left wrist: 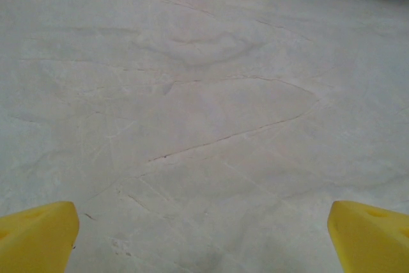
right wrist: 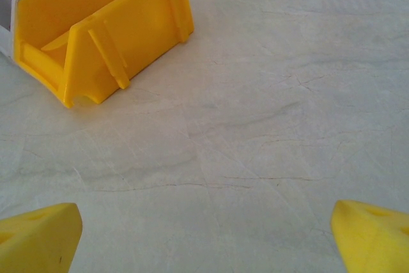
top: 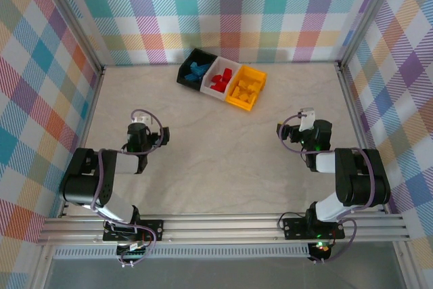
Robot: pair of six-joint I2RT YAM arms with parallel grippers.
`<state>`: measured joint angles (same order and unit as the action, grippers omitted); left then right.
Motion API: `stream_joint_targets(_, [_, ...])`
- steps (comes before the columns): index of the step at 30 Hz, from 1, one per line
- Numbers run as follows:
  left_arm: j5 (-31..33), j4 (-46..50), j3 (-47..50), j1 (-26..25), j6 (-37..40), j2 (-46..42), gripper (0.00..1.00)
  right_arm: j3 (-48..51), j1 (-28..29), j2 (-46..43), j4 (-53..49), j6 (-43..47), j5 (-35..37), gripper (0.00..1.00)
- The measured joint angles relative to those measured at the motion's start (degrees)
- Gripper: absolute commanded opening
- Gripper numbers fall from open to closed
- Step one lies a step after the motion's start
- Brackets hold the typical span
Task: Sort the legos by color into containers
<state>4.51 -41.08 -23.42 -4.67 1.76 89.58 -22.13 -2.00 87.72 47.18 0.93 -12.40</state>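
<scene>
Bins (top: 187,78) at 12 o'clock on tabletop (top: 216,160); legos (top: 220,80) inside, colour-matched. Left fingers (left wrist: 35,238), right fingers (right wrist: 38,238) wide apart, empty. Risk: right arm swinging toward 11 clips yellow bin (right wrist: 128,36), spills bricks.

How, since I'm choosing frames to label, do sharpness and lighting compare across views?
Top external: even light, no glare, containers sharp. Left wrist: table soft, left fingertips blurred. Right wrist: orange-yellow bin crisp, right fingertips blurred.

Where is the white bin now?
Top view: the white bin sits far centre, mid-row, black bin on its left, yellow bin on its right.
</scene>
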Motion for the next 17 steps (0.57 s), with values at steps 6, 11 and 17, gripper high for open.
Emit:
stream_joint_targets(6, [0.7, -2.1, 0.0, 0.0, 0.0, 0.1, 1.0, 0.0, 0.0, 0.0, 0.0, 0.0, 0.0, 1.0])
stream_joint_targets(11, [0.7, -2.6, 0.0, 0.0, 0.0, 0.1, 1.0, 0.0, 0.0, 0.0, 0.0, 0.0, 0.0, 1.0])
stream_joint_targets(17, [0.7, -2.6, 0.0, 0.0, 0.0, 0.1, 1.0, 0.0, 0.0, 0.0, 0.0, 0.0, 0.4, 1.0])
